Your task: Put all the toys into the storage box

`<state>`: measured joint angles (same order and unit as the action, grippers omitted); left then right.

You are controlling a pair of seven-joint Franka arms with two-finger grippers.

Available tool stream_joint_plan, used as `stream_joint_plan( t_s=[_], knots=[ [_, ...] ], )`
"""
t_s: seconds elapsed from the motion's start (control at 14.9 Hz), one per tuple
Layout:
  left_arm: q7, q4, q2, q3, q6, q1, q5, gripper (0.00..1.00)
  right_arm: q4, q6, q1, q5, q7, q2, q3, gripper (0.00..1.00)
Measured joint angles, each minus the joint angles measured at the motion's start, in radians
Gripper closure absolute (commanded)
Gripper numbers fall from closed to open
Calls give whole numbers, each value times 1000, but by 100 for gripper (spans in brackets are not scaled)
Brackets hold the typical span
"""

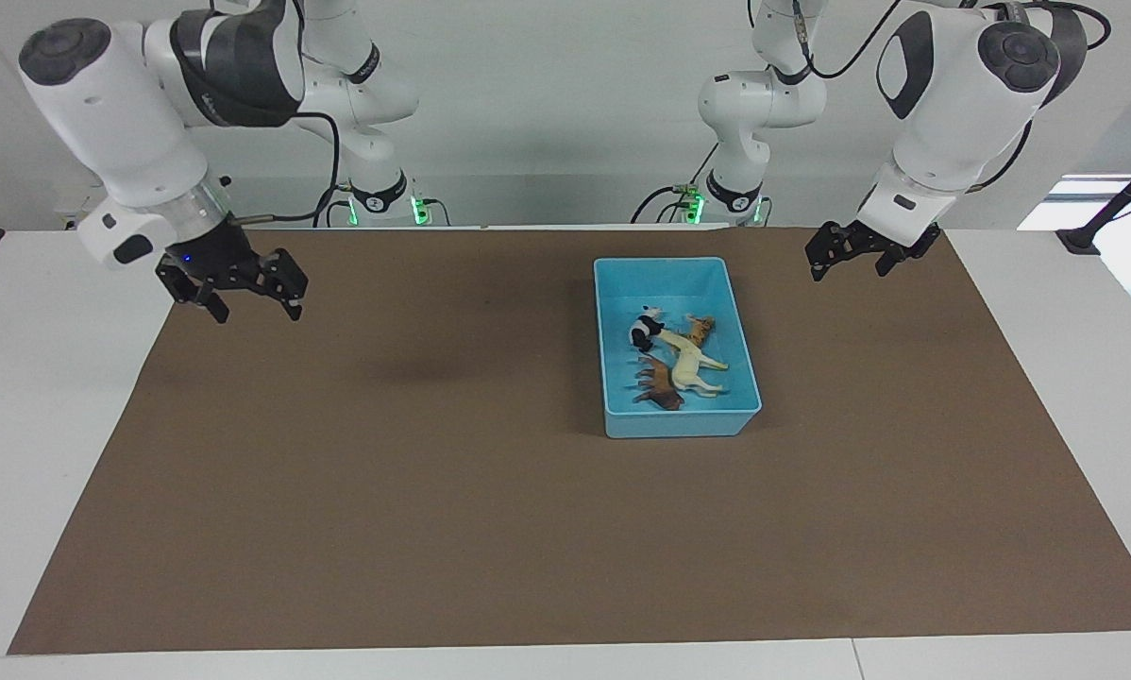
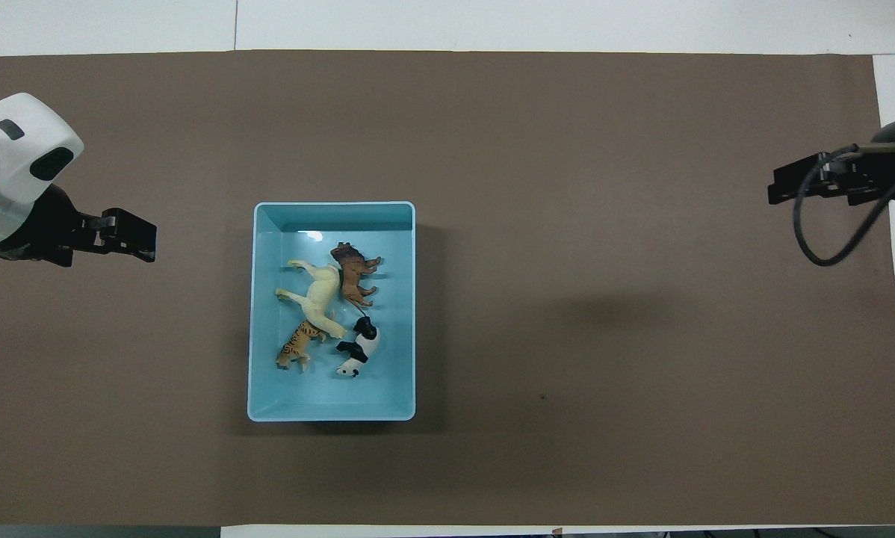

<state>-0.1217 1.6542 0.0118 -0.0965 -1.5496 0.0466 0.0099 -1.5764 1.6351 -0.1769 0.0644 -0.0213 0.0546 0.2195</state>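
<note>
We find the tiger (image 2: 295, 348), horse (image 2: 317, 296), panda (image 2: 358, 351) and lion (image 2: 355, 275) lying inside the blue storage box (image 2: 259, 314), light, rigid (best pinched across the torso), while the left gripper (image 1: 847, 249) and right gripper (image 1: 240, 285) hang empty, fingers apart.

Robotics lab: two mounted arms (image 1: 764, 104), bare white wall, brown-matted table (image 1: 433, 472).

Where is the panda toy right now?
The panda lies in the storage box, beside the tiger, nearer the robots than the lion.
</note>
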Motion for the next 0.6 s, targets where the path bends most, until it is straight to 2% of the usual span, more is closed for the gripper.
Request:
stream_joint_plan(
  t_s=[0.27,0.6],
  knots=[
    [0,0,-2,5,-1,-2,0,0,-1,-93,108,-44,-90,-71,-60,0],
    [0,0,-2,11,-1,-3,0,0,-20,-94,122,-102,-93,-76,-104,0]
  ],
)
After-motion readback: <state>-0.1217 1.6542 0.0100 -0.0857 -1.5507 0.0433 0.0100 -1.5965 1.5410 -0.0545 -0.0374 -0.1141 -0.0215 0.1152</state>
